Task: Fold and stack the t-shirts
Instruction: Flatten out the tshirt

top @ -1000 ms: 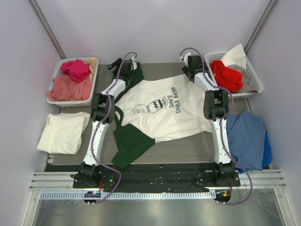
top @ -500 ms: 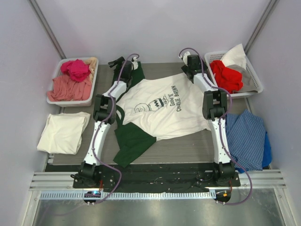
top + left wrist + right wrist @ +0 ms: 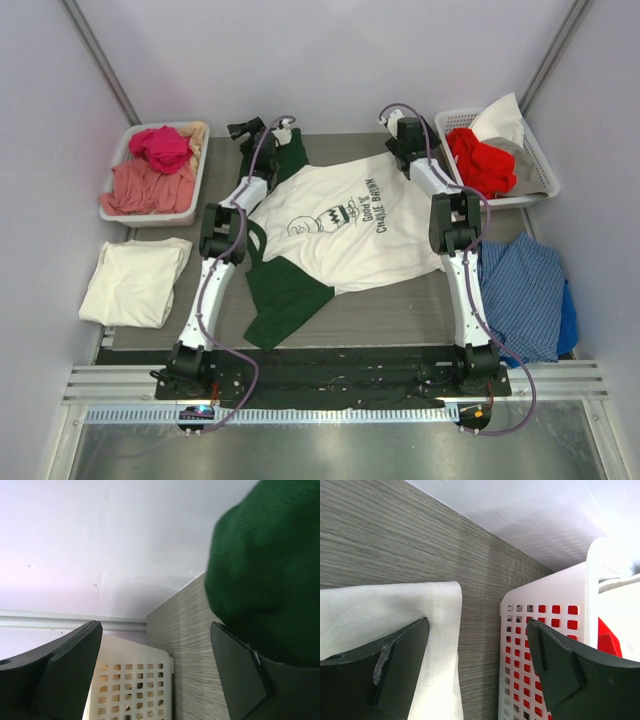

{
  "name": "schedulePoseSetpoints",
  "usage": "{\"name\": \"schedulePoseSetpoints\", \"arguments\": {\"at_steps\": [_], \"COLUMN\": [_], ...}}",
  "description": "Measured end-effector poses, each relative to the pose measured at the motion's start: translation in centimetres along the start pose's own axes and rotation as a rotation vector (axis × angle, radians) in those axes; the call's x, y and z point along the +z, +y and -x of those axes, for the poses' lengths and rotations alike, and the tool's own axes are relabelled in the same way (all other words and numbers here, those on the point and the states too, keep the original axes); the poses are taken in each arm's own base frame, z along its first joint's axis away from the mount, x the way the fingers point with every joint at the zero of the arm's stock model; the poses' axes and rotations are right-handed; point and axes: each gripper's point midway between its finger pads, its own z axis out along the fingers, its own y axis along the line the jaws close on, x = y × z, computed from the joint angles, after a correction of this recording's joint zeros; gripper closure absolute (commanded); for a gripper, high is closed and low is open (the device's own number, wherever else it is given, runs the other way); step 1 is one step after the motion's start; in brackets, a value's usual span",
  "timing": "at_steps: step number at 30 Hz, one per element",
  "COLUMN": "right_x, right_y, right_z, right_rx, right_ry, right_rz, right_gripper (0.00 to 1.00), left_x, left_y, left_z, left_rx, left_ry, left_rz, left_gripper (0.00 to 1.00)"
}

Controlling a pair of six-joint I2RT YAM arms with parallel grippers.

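Observation:
The white t-shirt [image 3: 350,235] with its black Charlie Brown print lies spread across the middle of the table, its sleeves and collar dark green. A cream t-shirt [image 3: 135,282] lies folded at the left. My left gripper [image 3: 252,133] is at the far edge, open. In the left wrist view the gap of the left gripper [image 3: 155,630] is bare, and green cloth [image 3: 270,560] bulges beside its right finger. My right gripper [image 3: 402,135] is open at the white shirt's far corner. The shirt's hem [image 3: 437,630] lies by its left finger, ungripped.
A white basket [image 3: 196,180] at the back left holds pink garments [image 3: 155,165]. Another basket [image 3: 540,165] at the back right holds a red garment [image 3: 480,160] and pale cloth; it sits close beside my right gripper [image 3: 477,625]. A blue checked cloth [image 3: 525,295] lies at the right.
Both arms have reached a little farther toward the back wall. The white and green shirt has shifted slightly toward the back. Both grippers stay open.

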Motion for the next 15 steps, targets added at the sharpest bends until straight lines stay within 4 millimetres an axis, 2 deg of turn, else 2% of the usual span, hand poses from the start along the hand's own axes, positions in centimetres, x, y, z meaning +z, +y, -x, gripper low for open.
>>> {"name": "schedulePoseSetpoints", "arguments": {"at_steps": [6, 9, 12, 15], "right_x": [-0.2, -1.0, -2.6, -4.6], "right_y": [0.1, -0.1, -0.3, -1.1], "right_z": [-0.1, -0.6, -1.3, -1.4], "right_rx": [0.009, 0.004, -0.005, 0.008], "right_ry": [0.002, 0.015, 0.040, 0.048], "right_rz": [-0.003, 0.009, 0.033, 0.059], "right_gripper": [0.11, 0.12, 0.12, 0.11], "left_x": [0.0, -0.6, -2.0, -4.3], "left_y": [1.3, 1.8, 3.0, 5.6], "left_z": [0.1, -0.4, -0.8, -0.9], "left_rx": [-0.034, -0.026, -0.008, -0.020], "left_ry": [-0.005, 0.009, 0.026, 0.037], "left_rz": [0.052, 0.046, 0.024, 0.006], "left_gripper": [0.05, 0.05, 0.05, 0.05]}}
